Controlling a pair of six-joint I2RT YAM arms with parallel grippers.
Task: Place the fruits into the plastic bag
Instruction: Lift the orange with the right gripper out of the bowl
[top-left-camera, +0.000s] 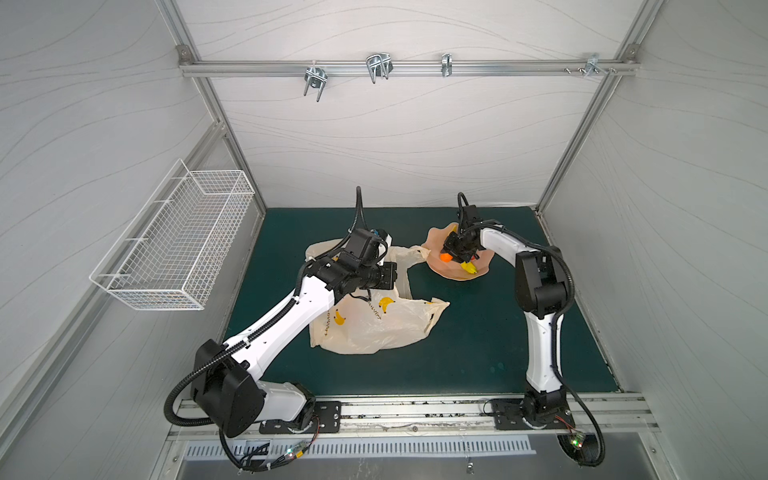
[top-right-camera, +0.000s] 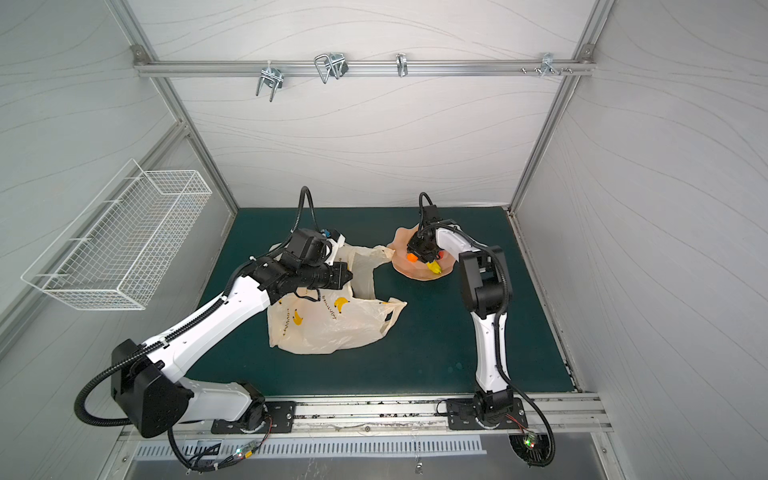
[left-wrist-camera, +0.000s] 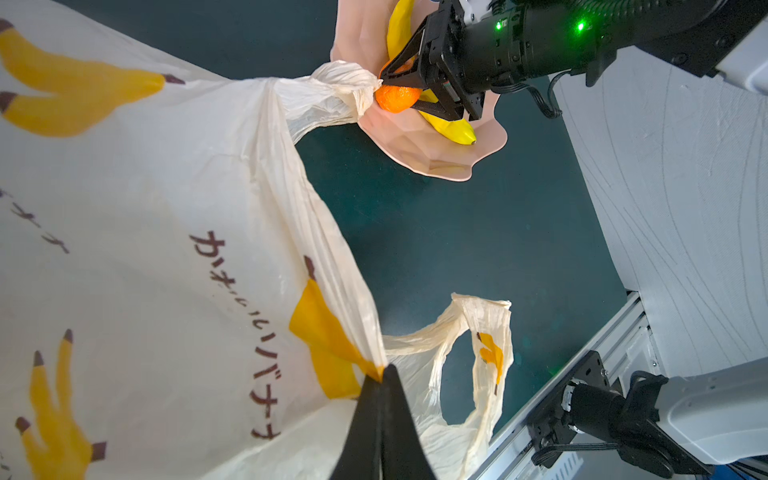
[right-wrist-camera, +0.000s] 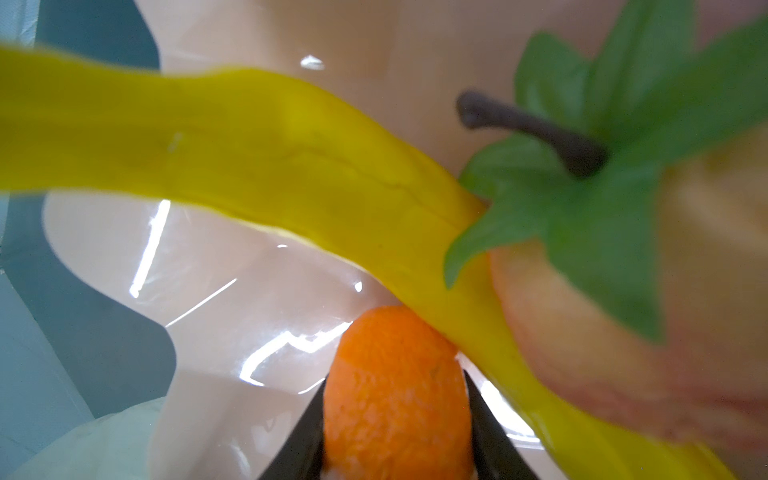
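At dish (left-wrist-camera: 436, 160) edge, right end effector (left-wrist-camera: 397, 94) gripping orange (right-wrist-camera: 395, 399), bag (left-wrist-camera: 166, 249) alongside

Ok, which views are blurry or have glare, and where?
Right wrist view: the orange is sharp, the banana and the leafy fruit are blurred, white glare streaks the pink dish. Left wrist view: the print on the plastic bag is crisp. Both top views: evenly lit, no glare on the green mat.

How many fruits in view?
3: orange gripped in the right pincer at the dish; banana lying in the dish beside it; leafy peach-like fruit against the banana. Others may be hidden under the arm.
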